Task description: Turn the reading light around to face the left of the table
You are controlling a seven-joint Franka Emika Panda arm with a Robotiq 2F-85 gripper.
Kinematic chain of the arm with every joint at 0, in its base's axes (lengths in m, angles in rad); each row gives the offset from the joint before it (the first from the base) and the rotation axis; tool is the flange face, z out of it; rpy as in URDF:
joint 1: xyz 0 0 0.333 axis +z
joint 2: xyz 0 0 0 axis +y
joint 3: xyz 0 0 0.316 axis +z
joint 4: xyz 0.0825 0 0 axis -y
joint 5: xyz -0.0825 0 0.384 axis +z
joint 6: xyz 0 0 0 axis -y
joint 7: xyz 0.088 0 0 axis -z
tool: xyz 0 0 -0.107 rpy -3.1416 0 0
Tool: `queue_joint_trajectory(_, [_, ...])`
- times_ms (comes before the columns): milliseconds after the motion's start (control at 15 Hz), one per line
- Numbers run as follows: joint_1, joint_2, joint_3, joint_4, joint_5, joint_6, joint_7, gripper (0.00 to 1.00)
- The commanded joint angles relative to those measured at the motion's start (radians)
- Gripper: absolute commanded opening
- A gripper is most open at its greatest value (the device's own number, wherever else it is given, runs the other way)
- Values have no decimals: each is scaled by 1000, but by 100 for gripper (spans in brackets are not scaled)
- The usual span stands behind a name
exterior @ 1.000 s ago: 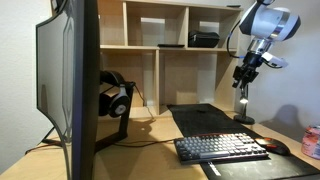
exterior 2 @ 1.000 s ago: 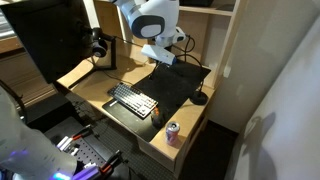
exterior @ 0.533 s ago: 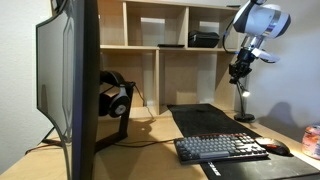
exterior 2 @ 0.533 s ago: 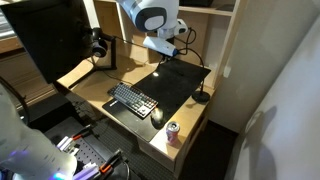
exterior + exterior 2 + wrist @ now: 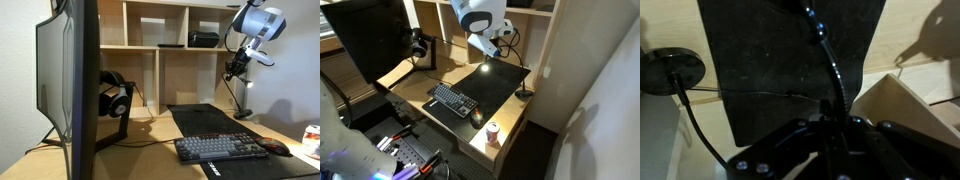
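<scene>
The reading light is a black lamp with a round base (image 5: 243, 113) on the table (image 5: 150, 150) and a thin gooseneck (image 5: 237, 93) rising from it. My gripper (image 5: 238, 68) is shut on the upper end of the neck, in front of the shelf unit. In the wrist view the gooseneck (image 5: 827, 55) runs straight into my gripper (image 5: 838, 125), and the base (image 5: 670, 68) lies at the left with its cable. In an exterior view my gripper (image 5: 492, 48) hangs above the mat, the base (image 5: 524, 94) stands at the table's edge, and the lamp head (image 5: 483, 68) glows below the gripper. The lamp head is just below the fingers.
A black desk mat (image 5: 205, 118) carries a keyboard (image 5: 220, 148) and a mouse (image 5: 275, 147). A large monitor (image 5: 70, 80) fills the near side, with headphones on a stand (image 5: 115, 95) behind it. A can (image 5: 491, 133) stands near the front corner. The wooden shelf unit (image 5: 175, 45) backs the table.
The jaws have closed on the top of the lamp's neck. The gripper has risen and moved toward the shelf, drawing the neck up, and the glowing head still shows.
</scene>
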Motion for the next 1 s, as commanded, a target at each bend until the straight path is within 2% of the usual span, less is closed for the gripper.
queue_joint_trajectory(0, [-68,-6,45,22,203,-38,-133,2])
queue_joint_trajectory(267, [-100,-39,27,23,487,-116,-331,2])
queue_joint_trajectory(400, [-104,-46,5,27,570,-164,-391,2])
queue_joint_trajectory(733, [-104,-60,-52,15,647,-232,-460,2])
queue_joint_trajectory(933, [-102,-112,-72,-17,663,-271,-526,2])
